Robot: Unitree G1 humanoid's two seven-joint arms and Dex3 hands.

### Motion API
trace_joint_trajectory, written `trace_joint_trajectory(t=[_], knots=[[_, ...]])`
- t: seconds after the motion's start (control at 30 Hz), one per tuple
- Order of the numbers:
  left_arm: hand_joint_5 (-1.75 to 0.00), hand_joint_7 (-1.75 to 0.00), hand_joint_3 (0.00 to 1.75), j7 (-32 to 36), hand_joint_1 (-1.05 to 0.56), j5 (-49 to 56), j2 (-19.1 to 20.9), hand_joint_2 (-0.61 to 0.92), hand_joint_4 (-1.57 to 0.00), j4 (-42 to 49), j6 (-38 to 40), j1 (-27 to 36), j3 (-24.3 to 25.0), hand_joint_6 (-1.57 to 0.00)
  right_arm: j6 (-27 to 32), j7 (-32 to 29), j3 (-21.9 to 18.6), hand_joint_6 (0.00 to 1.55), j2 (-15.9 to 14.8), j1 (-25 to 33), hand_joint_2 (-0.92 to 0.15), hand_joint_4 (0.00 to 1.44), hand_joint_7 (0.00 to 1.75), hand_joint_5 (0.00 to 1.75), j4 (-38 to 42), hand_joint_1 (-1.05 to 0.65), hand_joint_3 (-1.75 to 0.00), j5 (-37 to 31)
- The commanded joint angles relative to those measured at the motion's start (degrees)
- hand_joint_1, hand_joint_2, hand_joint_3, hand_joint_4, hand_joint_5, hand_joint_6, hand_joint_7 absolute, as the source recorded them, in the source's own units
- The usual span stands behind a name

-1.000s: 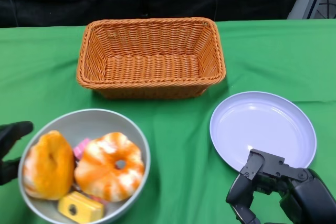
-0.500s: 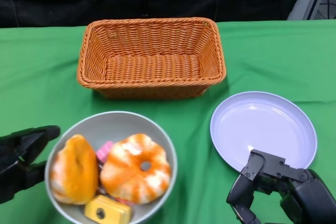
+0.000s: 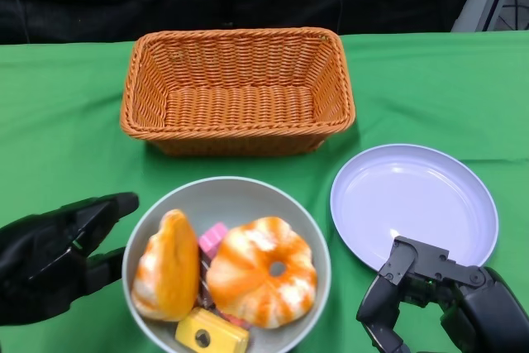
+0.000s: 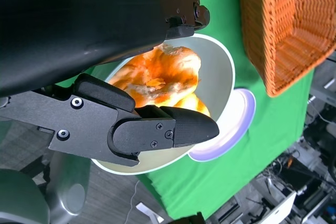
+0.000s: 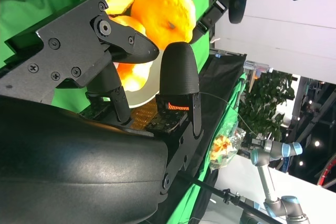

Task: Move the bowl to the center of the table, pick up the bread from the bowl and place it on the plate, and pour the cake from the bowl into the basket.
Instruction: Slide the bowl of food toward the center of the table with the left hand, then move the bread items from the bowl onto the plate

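On the green tabletop (image 3: 66,121), the grey round bowl (image 3: 248,197) is sitting at about six o'clock from the orange woven wicker basket (image 3: 237,88) and at nine o'clock from the pale lilac round plate (image 3: 413,201), so it is lying roughly central and the first step is looking close to finished. The black left hand (image 3: 58,254) is lying at nine o'clock of the bowl, fingers spread against or just beside its rim and clasping nothing; contact is hard to confirm. Both orange-glazed bread pieces (image 3: 260,272) are resting inside the bowl, with a yellow block of cake (image 3: 211,337) and a pink piece (image 3: 214,239) tucked beside them. The plate and basket are holding nothing, so transferring the bread and pouring the cake are both remaining. The black right hand (image 3: 413,287) is hovering at the plate's near edge, fingers nearly closed, holding nothing.
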Motion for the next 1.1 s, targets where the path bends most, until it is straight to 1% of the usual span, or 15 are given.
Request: trace_joint_trajectory(t=[0.03, 0.2, 0.33, 0.47, 0.57, 0.63, 0.73, 0.77, 0.8, 0.87, 0.9, 0.97, 1.0, 1.1], knots=[[0.0, 0.0, 0.48, 0.69, -0.7, 0.15, -1.02, 0.92, 0.0, -1.36, -2.88, -0.96, -0.99, 0.0, -0.23, -0.11, -0.25, 0.68, -0.32, 0.06, -0.53, 0.76, 1.39, 1.65, 0.25, -0.15, -0.95, 0.11], [0.0, 0.0, 0.48, 5.22, -0.68, 3.14, -3.86, 0.92, 0.0, -2.03, -8.67, 0.46, -0.52, 0.0, -0.63, 0.04, -0.29, 0.68, -0.36, 0.09, -0.53, 0.75, 1.39, 1.65, 0.56, -0.14, -0.97, 0.43], [0.0, -0.02, 0.45, 7.93, -0.65, 5.81, -5.09, 0.92, 0.0, -1.68, -13.61, 1.34, -0.01, -0.03, -0.58, 0.09, -0.31, 0.68, -0.4, 0.06, -0.52, 0.75, 1.39, 1.65, 0.51, -0.15, -0.97, 0.45], [-0.02, -0.03, 0.4, 11.45, -0.58, 10.24, -10.12, 0.92, -0.05, 1.77, -28.09, 2.71, 1.92, -0.07, -0.48, 0.32, -0.65, 0.68, -0.6, -0.17, -0.52, 0.75, 1.39, 1.66, 0.82, -0.14, -0.97, 0.72], [-0.05, -0.04, 0.35, 11.46, -0.57, 10.27, -13.18, 0.92, -0.11, 5.6, -36.3, 2.43, 3.6, -0.12, -0.42, 0.44, -0.79, 0.68, -0.63, -0.3, -0.52, 0.75, 1.39, 1.66, 1.02, -0.13, -0.98, 0.86], [-0.07, -0.06, 0.33, 11.5, -0.56, 10.88, -14.52, 0.92, -0.16, 7.74, -41.33, 2.23, 4.33, -0.17, -0.7, 0.61, -0.96, 0.68, -0.66, -0.37, -0.52, 0.75, 1.4, 1.65, 1.41, -0.13, -0.98, 1.12], [-0.1, -0.07, 0.31, 11.83, -0.53, 13.06, -15.1, 0.92, -0.23, 10.17, -47.57, 2.2, 4.34, -0.25, -0.88, 0.9, -1.23, 0.67, -0.76, -0.37, -0.52, 0.74, 1.4, 1.64, 1.75, -0.12, -0.99, 1.57], [-0.1, -0.08, 0.3, 11.74, -0.52, 14.66, -14.77, 0.92, -0.26, 11.65, -50.76, 2.14, 4.22, -0.27, -1.07, 1.01, -1.37, 0.67, -0.83, -0.38, -0.52, 0.74, 1.4, 1.64, 1.9, -0.12, -1.0, 1.74], [-0.12, -0.07, 0.29, 11.77, -0.49, 16.49, -14.37, 0.92, -0.35, 13.29, -54.08, 1.98, 4.09, -0.35, -1.12, 1.13, -1.53, 0.67, -0.88, -0.38, -0.52, 0.74, 1.4, 1.64, 1.98, -0.12, -1.0, 2.0], [-0.12, -0.06, 0.25, 12.63, -0.47, 20.32, -13.73, 0.92, -0.45, 16.58, -60.11, 1.45, 3.89, -0.45, -1.16, 1.47, -2.01, 0.67, -1.04, -0.44, -0.51, 0.75, 1.4, 1.64, 2.2, -0.11, -1.01, 2.58], [-0.12, -0.06, 0.22, 13.05, -0.46, 21.54, -13.58, 0.92, -0.52, 17.82, -62.11, 1.2, 3.86, -0.51, -1.15, 1.66, -2.18, 0.67, -1.07, -0.46, -0.51, 0.75, 1.4, 1.64, 2.28, -0.1, -1.02, 2.79], [-0.11, -0.06, 0.21, 13.55, -0.45, 23.33, -13.19, 0.92, -0.55, 20.84, -65.74, 0.27, 3.82, -0.54, -1.11, 2.14, -2.78, 0.67, -1.22, -0.55, -0.5, 0.75, 1.4, 1.64, 2.48, -0.1, -1.03, 3.43], [-0.11, -0.05, 0.22, 13.68, -0.37, 24.0, -12.98, 0.92, -0.61, 22.43, -67.37, -0.3, 3.81, -0.59, -1.07, 2.39, -3.13, 0.66, -1.33, -0.61, -0.49, 0.74, 1.36, 1.6, 2.59, -0.09, -1.03, 3.82], [-0.1, -0.05, 0.23, 13.78, -0.32, 24.77, -12.71, 0.92, -0.64, 25.08, -70.2, -1.16, 3.74, -0.62, -1.04, 2.82, -3.59, 0.67, -1.41, -0.69, -0.49, 0.74, 1.32, 1.56, 2.73, -0.08, -1.04, 4.3]])
